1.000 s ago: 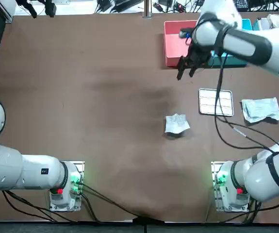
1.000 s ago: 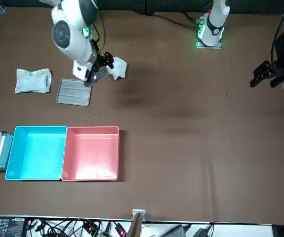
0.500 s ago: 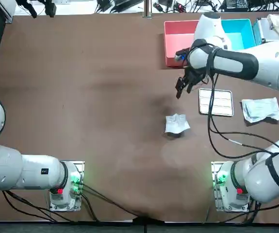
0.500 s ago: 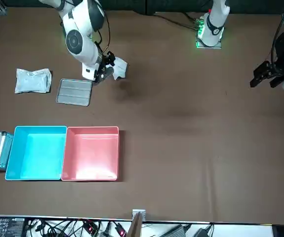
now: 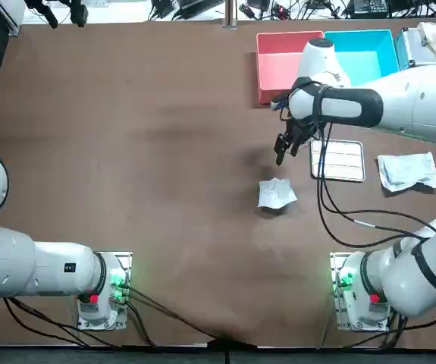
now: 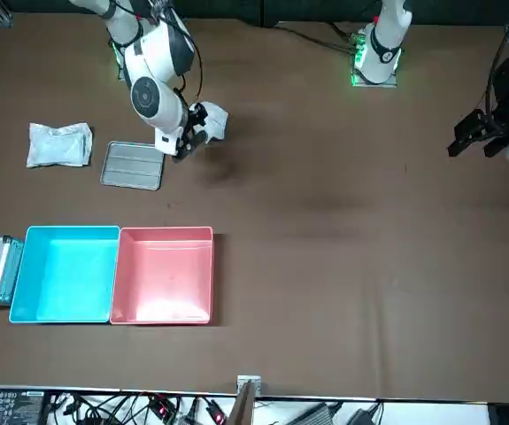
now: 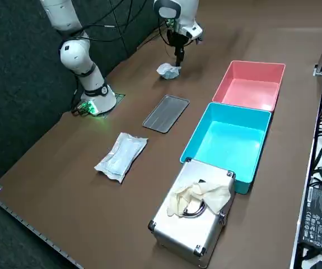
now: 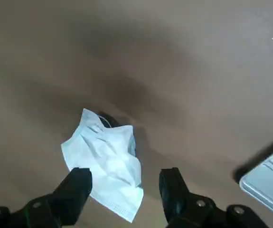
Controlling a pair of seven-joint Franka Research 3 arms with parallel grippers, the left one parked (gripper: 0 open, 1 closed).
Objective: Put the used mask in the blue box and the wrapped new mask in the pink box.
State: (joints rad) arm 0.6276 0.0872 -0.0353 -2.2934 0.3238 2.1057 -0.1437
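Masks lie well apart in the top view: the used mask [image 5: 277, 193] sits crumpled near the middle of the brown surface [image 5: 164, 152], while the wrapped new mask [image 5: 409, 171] rests flat toward the robot's right, just beyond a metal tray [image 5: 337, 160]. The right gripper [image 5: 280, 155] hangs between the used mask and the pink box [image 5: 263, 68], beside the tray's inner edge; the blue box [image 5: 365, 61] adjoins the pink one, partly hidden by the arm. The front view uncovers both boxes whole, bare inside and touching side by side, with the right gripper [image 6: 183, 146] close to the used mask [image 6: 212, 121]. The right side view shows a silver case [image 7: 191, 216] against the blue box [image 7: 228, 140], pale gloves [image 7: 197, 196] heaped on its lid, and the gripper [image 7: 179, 56] pointing straight down, just past the used mask [image 7: 168, 70]; whether its tips reach the surface cannot be told. Only the right wrist view settles the jaws: they stand spread and grasp nothing, with the used mask [image 8: 105, 164] lying on the surface below, its nearest corner reaching into the gap between them.
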